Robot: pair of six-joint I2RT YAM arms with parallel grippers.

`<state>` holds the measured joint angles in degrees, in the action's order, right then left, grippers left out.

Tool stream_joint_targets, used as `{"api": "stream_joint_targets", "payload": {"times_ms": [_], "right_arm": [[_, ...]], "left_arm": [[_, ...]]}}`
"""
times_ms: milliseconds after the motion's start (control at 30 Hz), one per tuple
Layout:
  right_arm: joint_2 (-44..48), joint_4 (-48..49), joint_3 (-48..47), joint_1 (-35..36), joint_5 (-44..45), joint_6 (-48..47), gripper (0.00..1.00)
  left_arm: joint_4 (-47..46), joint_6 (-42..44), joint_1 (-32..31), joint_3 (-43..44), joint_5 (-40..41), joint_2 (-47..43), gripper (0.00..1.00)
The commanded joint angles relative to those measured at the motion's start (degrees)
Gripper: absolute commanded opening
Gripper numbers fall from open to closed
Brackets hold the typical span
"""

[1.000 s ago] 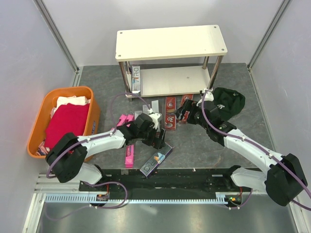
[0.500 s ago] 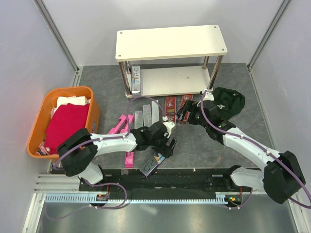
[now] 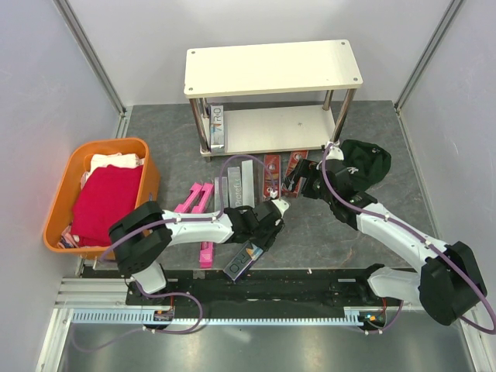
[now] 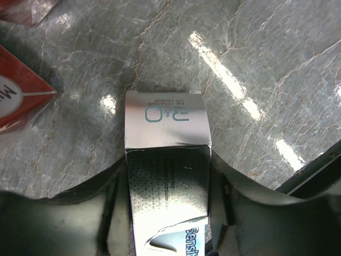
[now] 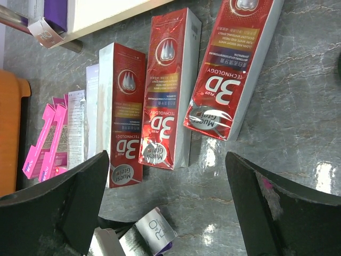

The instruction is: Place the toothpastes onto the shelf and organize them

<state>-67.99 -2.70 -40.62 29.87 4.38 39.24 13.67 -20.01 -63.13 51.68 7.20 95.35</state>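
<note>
The shelf [image 3: 273, 68] stands at the back, and one toothpaste box [image 3: 218, 127] lies flat at the left end of its lower board. On the floor in front lie silver-grey [image 3: 236, 183], red "3D" [image 3: 270, 173] and pink [image 3: 194, 198] toothpastes. My left gripper [image 3: 260, 235] [image 4: 166, 213] is shut on a silver and navy "R&O" toothpaste [image 3: 243, 260] [image 4: 165, 125] that lies near the front edge. My right gripper [image 3: 299, 183] [image 5: 170, 208] hangs open above the three red boxes [image 5: 168, 88], holding nothing.
An orange basket [image 3: 149, 167] with a red cloth sits at the left. A black cloth lump [image 3: 366, 166] lies right of the shelf. A single pink box [image 3: 206, 253] lies by the front rail. Grey walls close in both sides.
My left gripper has slid right and toward the front, onto the silver and navy box, and closed on it. The right arm has barely shifted.
</note>
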Motion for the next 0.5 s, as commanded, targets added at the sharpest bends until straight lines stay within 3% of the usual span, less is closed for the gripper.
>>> {"api": "stream_joint_targets", "payload": {"times_ms": [0,133,467], "right_arm": [[1.1,-0.38,0.1,-0.51,0.19,-1.01,0.98],[1.45,-0.55,0.02,-0.6,0.19,-1.27,0.98],[3.56,-1.34,-0.16,-0.69,0.71,-1.98,0.98]], "left_arm": [[1.53,0.94,-0.41,1.4,2.55,2.03,0.44],[1.71,0.15,-0.33,2.28,4.04,1.24,0.33],[1.71,0.58,3.1,8.34,2.91,-2.27,0.23]]}}
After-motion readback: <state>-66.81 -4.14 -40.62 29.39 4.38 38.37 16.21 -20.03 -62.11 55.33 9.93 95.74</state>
